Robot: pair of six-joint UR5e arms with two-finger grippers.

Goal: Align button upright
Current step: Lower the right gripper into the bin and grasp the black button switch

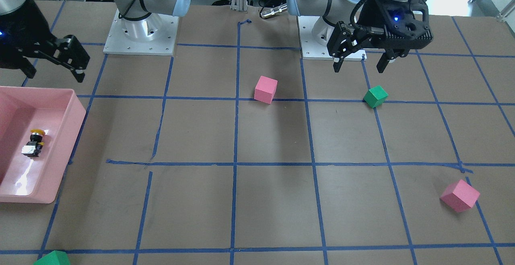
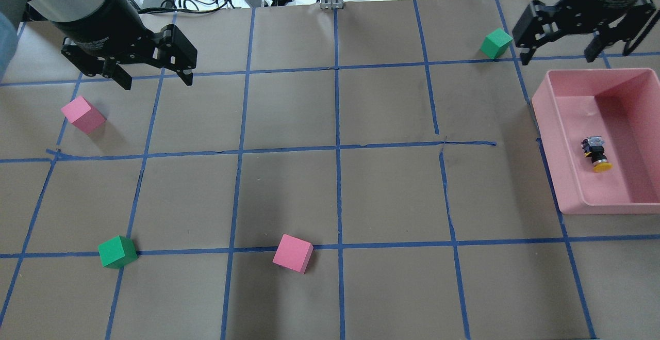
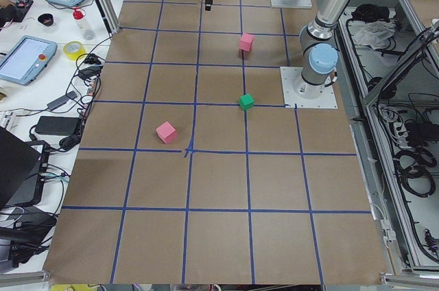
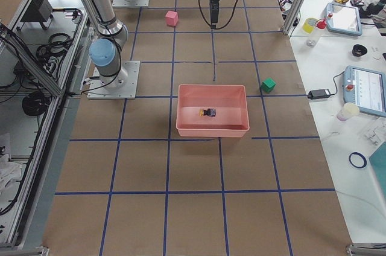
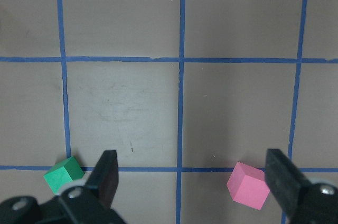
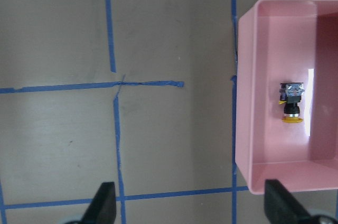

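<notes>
Button (image 2: 596, 154): lies on its side on the floor of the pink bin (image 2: 554, 154), at the robot's right end of the table. Yellow cap points toward the robot, grey-white block away from it. It touches no wall of the bin.

Right gripper (image 2: 557, 59): hangs high above the table, jaws spread wide, nothing held. It is not over the button. In the right wrist view the bin fills the right side, and the button sits ahead of the fingers (image 6: 103, 205), just outside the span between them, well below. Gripper and button are well apart.

Left gripper (image 2: 157, 83): also raised, jaws wide apart, nothing held, near the middle of the table, well apart from the bin.

Other items on the brown table (image 2: 335, 200): two pink cubes (image 2: 82, 114) (image 2: 293, 253) and two green cubes (image 2: 117, 251) (image 2: 496, 42), all outside the bin.
</notes>
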